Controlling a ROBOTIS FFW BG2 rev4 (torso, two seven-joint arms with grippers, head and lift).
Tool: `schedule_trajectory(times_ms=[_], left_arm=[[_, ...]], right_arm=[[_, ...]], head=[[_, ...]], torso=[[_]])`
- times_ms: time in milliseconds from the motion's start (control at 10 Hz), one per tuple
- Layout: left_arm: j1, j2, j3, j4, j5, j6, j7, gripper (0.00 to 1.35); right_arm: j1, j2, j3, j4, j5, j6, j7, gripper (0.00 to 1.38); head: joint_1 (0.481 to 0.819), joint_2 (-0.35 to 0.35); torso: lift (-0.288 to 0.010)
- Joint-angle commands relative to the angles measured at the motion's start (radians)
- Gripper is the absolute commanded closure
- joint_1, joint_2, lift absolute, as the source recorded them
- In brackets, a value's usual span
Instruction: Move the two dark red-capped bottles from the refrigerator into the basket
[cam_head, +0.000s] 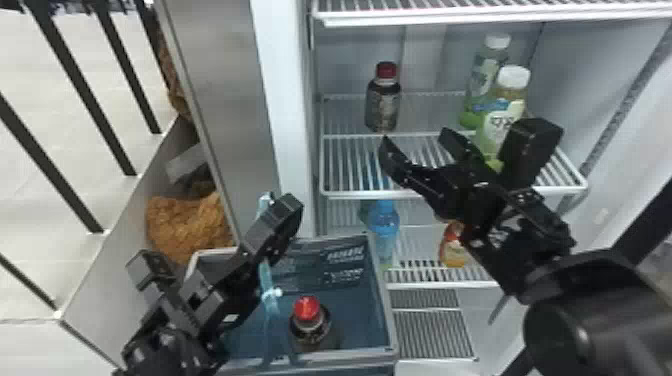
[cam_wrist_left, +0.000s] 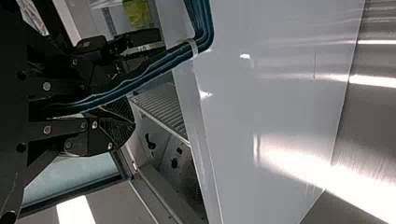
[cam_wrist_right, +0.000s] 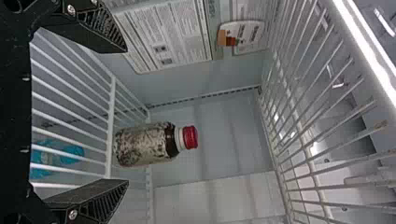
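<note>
The right gripper (cam_head: 416, 142) (fingers parted) faces the shelved dark bottle (cam_head: 383, 104).

Arms all black. Left arm (cam_head: 167, 345), head view, 7–8 o'clock: boxy, angular parts, small white patch at 7. Left wrist view, 9 o'clock: flat black plates, round silver screws, dark round holes. Right arm (cam_head: 590, 285), head view, 4 o'clock: fat rounded cylindrical housing. Right gripper (cam_head: 416, 136): black, wedge-shaped fingers (cam_wrist_right: 100, 203) at 10–11 and 7–8 in right wrist view, ribbed faces, silver screws at base.
</note>
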Motion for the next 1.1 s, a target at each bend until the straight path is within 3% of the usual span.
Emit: schedule_trajectory(times_ms=[0, 1000], left_arm=[[0.0, 0.0, -0.001, -0.001, 0.0, 0.0, 0.0, 1.19], [-0.012, 0.003, -0.003, 0.001, -0.004, 0.007, 0.0, 1.19]], right_arm=[[-0.048, 0.005, 0.006, 0.061, 0.001, -0.005, -0.002, 0.11], [-0.311, 0.039, 0.074, 0.378, 0.025, -0.02, -0.04, 0.1]], head=[[0.678, 0.029], [0.641, 0.031]], torso=[[-0.034], [-0.034]])
